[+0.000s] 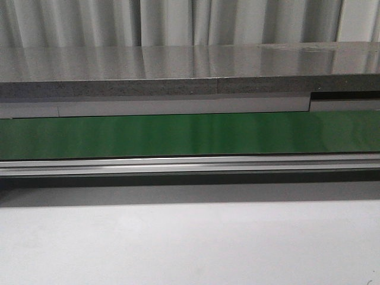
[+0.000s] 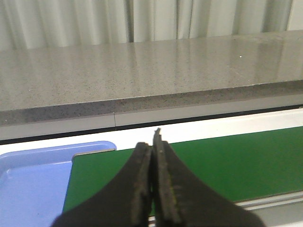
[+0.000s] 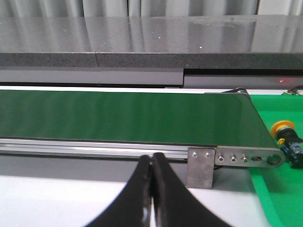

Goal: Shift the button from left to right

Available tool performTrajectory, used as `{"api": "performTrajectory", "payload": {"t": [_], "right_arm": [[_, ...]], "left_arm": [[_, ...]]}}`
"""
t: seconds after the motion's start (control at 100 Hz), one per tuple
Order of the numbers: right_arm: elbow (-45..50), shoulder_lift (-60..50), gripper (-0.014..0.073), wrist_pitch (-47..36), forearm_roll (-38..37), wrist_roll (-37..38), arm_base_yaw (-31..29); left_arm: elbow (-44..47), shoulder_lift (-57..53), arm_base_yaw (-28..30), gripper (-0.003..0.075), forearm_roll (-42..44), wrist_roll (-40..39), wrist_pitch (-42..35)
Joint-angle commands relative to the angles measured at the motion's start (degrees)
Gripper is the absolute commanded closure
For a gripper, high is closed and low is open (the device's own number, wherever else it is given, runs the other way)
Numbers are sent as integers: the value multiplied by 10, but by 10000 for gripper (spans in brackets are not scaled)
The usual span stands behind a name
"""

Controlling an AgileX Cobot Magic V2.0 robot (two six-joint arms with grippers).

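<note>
- Front view isn't giving much: a green conveyor belt is running straight across the middle, with a silver aluminium rail along its near edge and a pale tabletop in front. Behind the belt a grey speckled countertop is sitting in front of whitish curtains. Neither arm nor the button is showing up in this one.
- Left wrist view: the left gripper is hanging over the belt's end with its black fingers pressed flat together, nothing pinched between them. A light blue tray is lying right next to that end of the belt, and the part of it I can see isn't holding anything.
- Right wrist view: the right gripper is also sitting with its fingers closed against each other and holding nothing, hovering on the near side of the rail over the pale tabletop.
- The button is showing only in that right wrist view: yellow-orange cap, black body, lying tipped on its side on a green tray just past the belt's other end, close to the roller bracket. It's well apart from the right gripper, nothing touching it.
- Small red light is glowing back under the countertop edge; can't tell what it belongs to.
</note>
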Motion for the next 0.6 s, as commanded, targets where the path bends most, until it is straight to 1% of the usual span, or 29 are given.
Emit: {"api": "performTrajectory", "payload": {"t": [0.0,0.25,0.35,0.42,0.47,0.53,0.59], "right_arm": [[-9,-12,662,-46,-4,-1,1],[-9,-12,662,-46,-4,-1,1],[-9,-12,662,-46,-4,-1,1],[-9,-12,662,-46,-4,-1,1],[-9,-12,662,-46,-4,-1,1],[-9,-12,662,-46,-4,-1,1],[-9,-12,662,-46,-4,-1,1]], "left_arm": [[-17,5,-4,740,-4,-1,-41],[-17,5,-4,740,-3,-1,-44],[-17,5,-4,740,23,-7,-65],[-17,5,-4,740,63,-56,-75],[-16,5,-4,740,122,-106,-80],[-13,3,-4,740,171,-163,-84],[-7,-4,-4,740,187,-178,-92]]}}
